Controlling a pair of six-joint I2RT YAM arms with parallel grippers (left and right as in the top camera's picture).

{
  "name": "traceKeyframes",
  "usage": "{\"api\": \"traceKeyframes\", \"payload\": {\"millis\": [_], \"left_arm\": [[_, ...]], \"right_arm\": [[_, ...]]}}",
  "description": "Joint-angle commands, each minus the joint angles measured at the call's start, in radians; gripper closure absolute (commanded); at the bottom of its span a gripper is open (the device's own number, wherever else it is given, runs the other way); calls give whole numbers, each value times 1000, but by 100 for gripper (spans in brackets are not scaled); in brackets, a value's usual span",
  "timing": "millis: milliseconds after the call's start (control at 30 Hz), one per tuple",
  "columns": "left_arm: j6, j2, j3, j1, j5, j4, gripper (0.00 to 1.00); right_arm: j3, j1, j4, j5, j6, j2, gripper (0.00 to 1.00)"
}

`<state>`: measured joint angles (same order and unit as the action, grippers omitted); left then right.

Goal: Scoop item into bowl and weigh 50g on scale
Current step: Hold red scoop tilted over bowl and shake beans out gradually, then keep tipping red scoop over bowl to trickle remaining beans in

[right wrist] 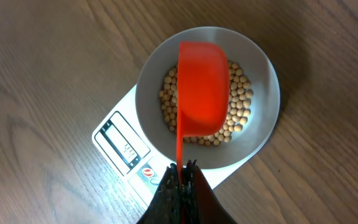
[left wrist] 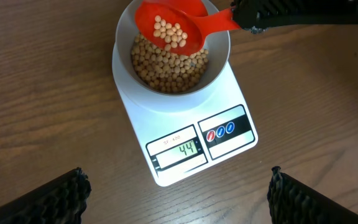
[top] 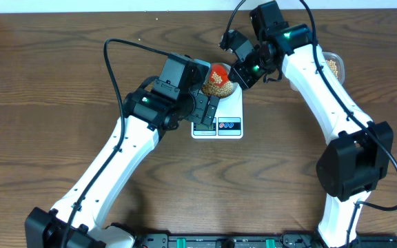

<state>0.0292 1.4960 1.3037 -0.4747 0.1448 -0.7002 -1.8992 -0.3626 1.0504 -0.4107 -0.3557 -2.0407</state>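
The white scale (left wrist: 185, 118) lies on the wooden table, and its display reads 44. On it stands the pale bowl (left wrist: 124, 37), partly filled with tan beans (left wrist: 166, 68). Over the bowl hangs a red scoop (left wrist: 173, 22) with some beans in it. My right gripper (right wrist: 182, 168) is shut on the scoop's thin handle. From the right wrist, the scoop (right wrist: 201, 87) covers the middle of the bowl (right wrist: 266, 93). My left gripper (left wrist: 179, 199) stands wide open and empty high over the scale's left side. Overhead, the left gripper (top: 205, 114) is at the scale's (top: 229, 110) left front.
A clear plastic tub (top: 334, 65) with more beans sits at the far right, partly hidden behind my right arm. The table's back edge meets a white wall. Black cables loop above both arms.
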Motion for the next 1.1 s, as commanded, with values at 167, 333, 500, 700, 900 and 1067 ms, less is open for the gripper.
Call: {"api": "traceKeyframes", "payload": {"millis": [167, 333, 500, 700, 900, 1067], "left_arm": [[2, -13, 0, 2, 1, -3, 6], [2, -13, 0, 2, 1, -3, 6], [2, -13, 0, 2, 1, -3, 6], [2, -13, 0, 2, 2, -3, 6], [2, -13, 0, 2, 1, -3, 6], [2, -13, 0, 2, 1, -3, 6]], "right_arm": [[-23, -1, -2, -3, -18, 40, 99], [-24, 8, -3, -2, -16, 40, 99], [-24, 8, -7, 19, -36, 40, 99], [-23, 8, -15, 47, -45, 40, 99], [-24, 8, -14, 54, -58, 40, 99], [-24, 8, -14, 54, -62, 40, 99]]}}
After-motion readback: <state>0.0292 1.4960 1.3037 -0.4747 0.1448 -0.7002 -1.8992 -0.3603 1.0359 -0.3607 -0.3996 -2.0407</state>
